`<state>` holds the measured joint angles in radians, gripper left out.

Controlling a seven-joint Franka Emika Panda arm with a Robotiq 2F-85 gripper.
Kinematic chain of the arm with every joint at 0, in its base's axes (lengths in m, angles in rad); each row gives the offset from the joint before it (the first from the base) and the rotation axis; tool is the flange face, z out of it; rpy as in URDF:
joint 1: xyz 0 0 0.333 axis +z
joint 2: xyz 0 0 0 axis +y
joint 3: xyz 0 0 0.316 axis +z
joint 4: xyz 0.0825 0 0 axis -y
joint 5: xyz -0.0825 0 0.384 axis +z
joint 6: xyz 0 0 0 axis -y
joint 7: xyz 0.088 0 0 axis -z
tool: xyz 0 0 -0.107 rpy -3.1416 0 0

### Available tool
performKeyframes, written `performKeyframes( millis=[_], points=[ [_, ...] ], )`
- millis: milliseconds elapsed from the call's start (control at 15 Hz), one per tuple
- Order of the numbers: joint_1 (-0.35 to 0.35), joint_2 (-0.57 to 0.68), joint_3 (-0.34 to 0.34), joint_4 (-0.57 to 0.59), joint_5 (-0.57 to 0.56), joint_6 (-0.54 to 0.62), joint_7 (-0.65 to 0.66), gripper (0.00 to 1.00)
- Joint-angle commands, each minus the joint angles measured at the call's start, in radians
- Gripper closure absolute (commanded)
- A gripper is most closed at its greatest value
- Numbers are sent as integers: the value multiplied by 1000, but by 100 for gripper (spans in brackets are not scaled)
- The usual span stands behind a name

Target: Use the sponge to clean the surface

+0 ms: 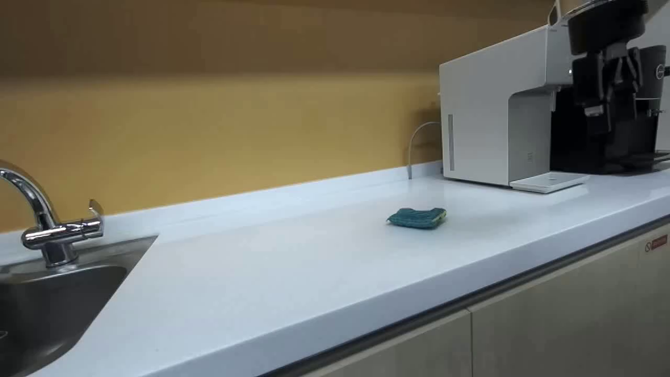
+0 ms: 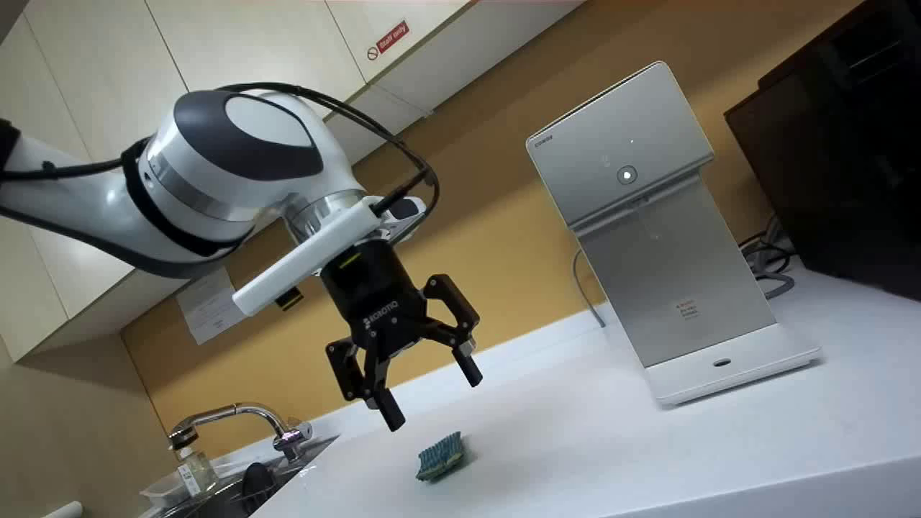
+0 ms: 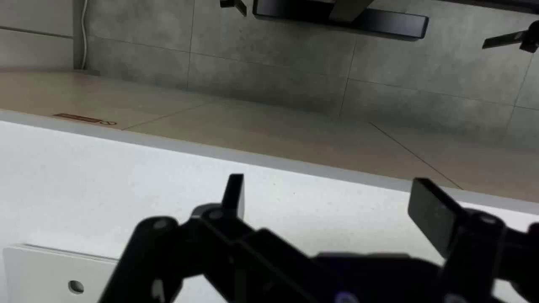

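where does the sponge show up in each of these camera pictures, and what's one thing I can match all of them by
In an exterior view, the sponge lies right of centre, just below mid-height.
In an exterior view, the sponge sits near the bottom, slightly left of centre.
In the wrist view, no sponge shows.
Shared landmark: the white tray, toward the right in both exterior views, partly visible at lower left in the wrist view.

Pale sheen across the white countertop [image 1: 261,283] before me, upper wall [image 1: 235,42] in brown shadow, floor [image 3: 273,69] dim below, gripper [image 3: 326,198] slightly blurred in wrist view
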<state>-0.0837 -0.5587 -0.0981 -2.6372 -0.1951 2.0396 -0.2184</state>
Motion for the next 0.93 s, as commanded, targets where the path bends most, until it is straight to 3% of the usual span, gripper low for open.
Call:
performKeyframes(
  millis=[0, 600, 867],
  points=[
    [5, 1, -4, 1, -2, -2, 2, 0],
    [5, 1, -4, 1, -2, -2, 2, 0],
    [31, 13, 54, 12, 23, 30, 93, 0]
  ],
)
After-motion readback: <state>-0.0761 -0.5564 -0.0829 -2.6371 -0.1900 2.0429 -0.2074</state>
